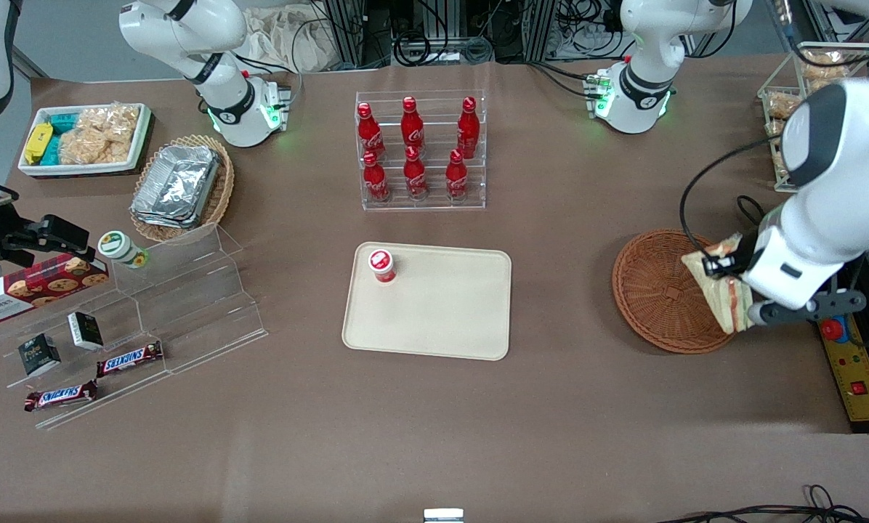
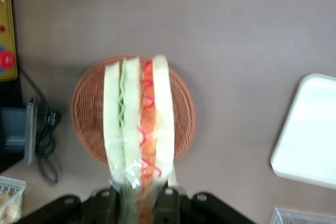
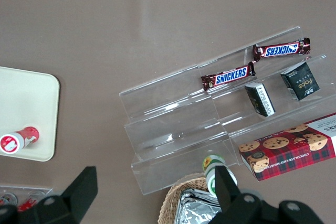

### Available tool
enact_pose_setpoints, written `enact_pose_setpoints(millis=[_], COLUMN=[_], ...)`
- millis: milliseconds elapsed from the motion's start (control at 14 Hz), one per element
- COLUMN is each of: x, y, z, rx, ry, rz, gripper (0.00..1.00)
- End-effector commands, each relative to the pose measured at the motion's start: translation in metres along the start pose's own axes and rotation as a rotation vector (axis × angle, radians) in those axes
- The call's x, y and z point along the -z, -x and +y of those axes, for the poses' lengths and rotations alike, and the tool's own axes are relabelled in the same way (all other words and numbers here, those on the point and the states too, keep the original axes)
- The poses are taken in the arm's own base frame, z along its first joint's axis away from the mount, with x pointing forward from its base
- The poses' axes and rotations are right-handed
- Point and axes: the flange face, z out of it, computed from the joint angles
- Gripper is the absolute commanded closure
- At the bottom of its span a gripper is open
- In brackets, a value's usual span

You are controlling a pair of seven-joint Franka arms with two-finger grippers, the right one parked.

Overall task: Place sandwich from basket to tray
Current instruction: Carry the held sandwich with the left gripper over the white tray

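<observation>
The sandwich [image 2: 139,129] is a triangular wedge in a thin clear wrap, made of white bread slices with a wavy green layer and a red-orange layer between them. The gripper [image 2: 137,195] has its two dark fingers closed on the narrow end of the wedge, so the filling edge faces the wrist camera. It hangs in the air above the basket [image 1: 660,290], over the part of its rim at the working arm's end of the table, and it does not touch the weave. The basket is a round, shallow bowl of reddish-brown wicker with a small square knot in the middle of its bottom, and nothing lies in it.

The tray [image 1: 442,319] is a flat beige plastic rectangle with rounded corners and a low rim, well apart from the basket, toward the parked arm's end. On one corner of it stands a small red cup with a white and red lid [image 1: 381,264].

Farther from the front camera than the tray, a clear acrylic rack [image 1: 421,152] holds six red bottles with white Coca-Cola script. Toward the parked arm's end, a stepped clear acrylic stand [image 1: 180,305] carries two brown Snickers bars [image 1: 129,359] and a red tartan cookie box [image 1: 35,287] with the word Walkers. Near it is a pale oval wicker basket with crinkled foil containers [image 1: 179,185]
</observation>
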Motion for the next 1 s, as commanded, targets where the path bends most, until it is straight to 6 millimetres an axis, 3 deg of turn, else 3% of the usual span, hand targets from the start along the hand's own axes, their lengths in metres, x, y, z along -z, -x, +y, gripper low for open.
enact_pose_setpoints(millis=[0, 214, 357, 571, 643, 786, 929], x=[0.06, 0.111, 0.106, 0.059, 0.031, -0.031, -0.09], y=[0.038, 0.091, 0.112, 0.096, 0.082, 0.077, 0.051], z=[0.03, 0.091, 0.146, 0.215, 0.232, 0.281, 0.301], rx=[-0.053, -0.047, 0.005, 0.107, 0.139, 0.117, 0.166], ry=[-0.048, -0.054, -0.031, 0.043, 0.066, 0.035, 0.081], rz=[-0.003, 0.001, -0.002, 0.006, -0.014, -0.015, -0.046], gripper=[0.74, 0.74, 0.74, 0.74, 0.74, 0.74, 0.74])
